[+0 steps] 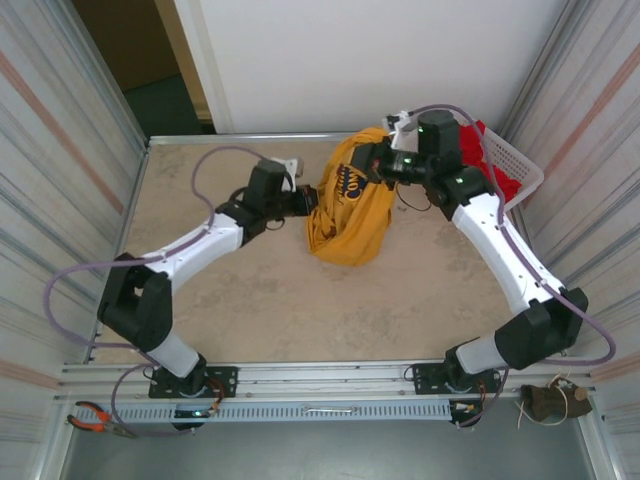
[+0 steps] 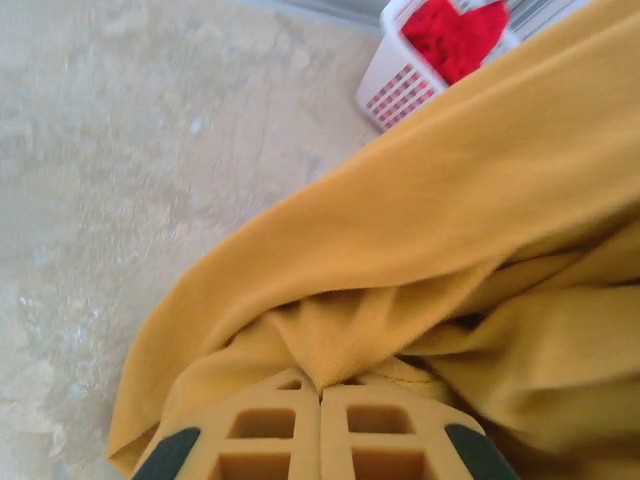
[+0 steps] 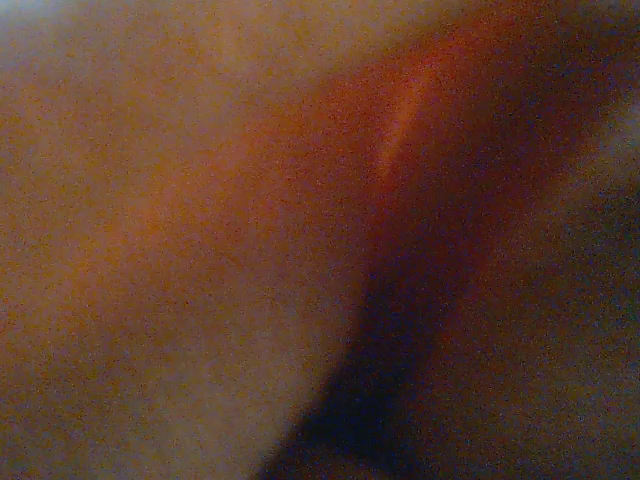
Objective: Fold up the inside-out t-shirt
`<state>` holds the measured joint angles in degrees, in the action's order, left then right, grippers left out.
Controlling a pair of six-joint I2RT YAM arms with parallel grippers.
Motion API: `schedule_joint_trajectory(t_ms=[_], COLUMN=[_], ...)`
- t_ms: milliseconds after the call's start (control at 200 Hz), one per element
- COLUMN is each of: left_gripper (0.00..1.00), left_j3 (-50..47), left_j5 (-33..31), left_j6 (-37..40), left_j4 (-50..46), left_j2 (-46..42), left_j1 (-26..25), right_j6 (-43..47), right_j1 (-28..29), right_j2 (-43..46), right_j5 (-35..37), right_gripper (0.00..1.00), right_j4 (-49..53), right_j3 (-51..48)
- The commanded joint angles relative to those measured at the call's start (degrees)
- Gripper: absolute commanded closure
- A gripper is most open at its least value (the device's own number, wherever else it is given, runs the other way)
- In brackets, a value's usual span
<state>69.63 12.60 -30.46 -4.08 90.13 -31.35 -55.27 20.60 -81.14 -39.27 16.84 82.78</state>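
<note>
Left claw (image 2: 321, 392) tight on yellow t-shirt (image 2: 450, 220), wrist view; blue print (image 1: 347, 183) overhead.

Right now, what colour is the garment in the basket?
Red; the garment shows best in left wrist view.

Mustard-yellow t-shirt (image 1: 350, 215), bunched, upper centre of the overhead frame.
Held up in a long bunch above the tabletop (image 1: 250, 300), running top to bottom; dark blue and white print shows on its upper left face. Left wrist view: soft folds fill the right half, one pucker nipped in the closed left pincer (image 2: 321, 392) at bottom centre.
</note>
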Motion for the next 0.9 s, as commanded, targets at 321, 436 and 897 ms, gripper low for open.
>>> schedule_joint_trajectory(t_ms=[321, 436, 897], left_gripper=[1.0, 1.0, 1.0], left_j3=[33.94, 32.97, 27.51], left_j5=[34.76, 39.4, 45.26], left_j6=[0.47, -0.53, 0.45], left_j4=[-10.66, -7.94, -5.76], left_j2=[-3.09, -2.41, -7.0], left_j1=[12.93, 14.31, 14.37], right_j6=[3.24, 8.73, 27.48], right_j1=[-6.58, -1.68, 16.46], right_j2=[5.8, 10.33, -1.92], right_j5=[11.79, 19.69, 32.17], right_gripper=[0.23, 0.32, 0.22], right_j4=[8.36, 12.49, 11.95], right_j3=[-13.16, -9.38, 6.28])
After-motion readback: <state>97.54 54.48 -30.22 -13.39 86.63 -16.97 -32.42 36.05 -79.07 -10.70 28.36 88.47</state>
